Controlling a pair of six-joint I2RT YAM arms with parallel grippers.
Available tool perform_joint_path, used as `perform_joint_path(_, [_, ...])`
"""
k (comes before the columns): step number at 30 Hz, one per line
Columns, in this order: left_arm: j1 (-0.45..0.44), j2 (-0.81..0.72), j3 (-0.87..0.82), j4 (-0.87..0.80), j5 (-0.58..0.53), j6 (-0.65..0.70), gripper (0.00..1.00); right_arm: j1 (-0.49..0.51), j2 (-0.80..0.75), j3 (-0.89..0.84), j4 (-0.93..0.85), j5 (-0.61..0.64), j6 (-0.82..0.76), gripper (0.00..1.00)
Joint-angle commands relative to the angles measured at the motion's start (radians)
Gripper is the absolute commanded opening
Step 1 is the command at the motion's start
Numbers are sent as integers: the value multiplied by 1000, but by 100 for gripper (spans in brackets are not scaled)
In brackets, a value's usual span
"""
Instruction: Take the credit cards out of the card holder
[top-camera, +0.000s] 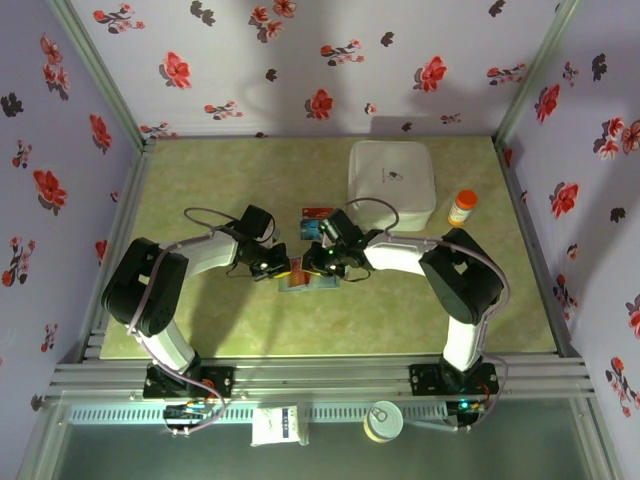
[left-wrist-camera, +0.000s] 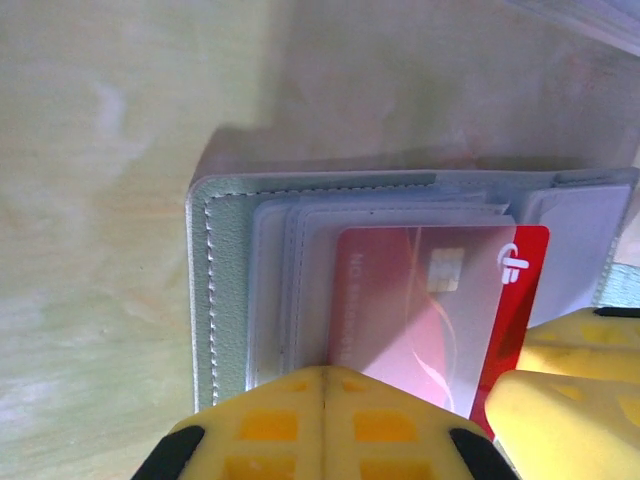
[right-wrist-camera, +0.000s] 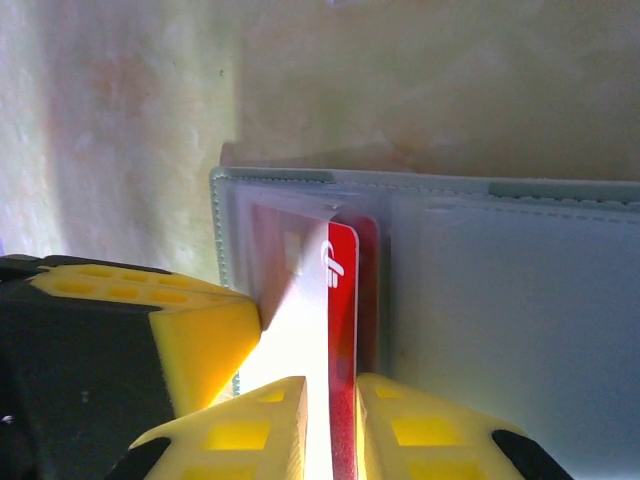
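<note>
Credit card (right-wrist-camera: 343, 300): one, red, in card holder (left-wrist-camera: 225, 300) | right gripper (right-wrist-camera: 333, 392) closing on it | left gripper (left-wrist-camera: 325, 385) closed

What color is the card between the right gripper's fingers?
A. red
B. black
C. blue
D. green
A: in the right wrist view a red card sticks out of a wallet slot, between the two fingers of the right gripper.
</note>
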Motion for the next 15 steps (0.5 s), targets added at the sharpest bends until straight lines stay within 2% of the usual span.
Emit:
perform_joint_path(1, [-5,15,-27,-10,-6,-4,2,-8,-31,-20,76,-36,38,18])
perform_joint_path(10, [-5,21,-27,-6,-2,-3,2,-11,-42,-46,91,-24,49,11])
perform_joint_path(15, [-5,21,-25,-8,-4,-1,2,-22,-64,-71,84,-10,48,10])
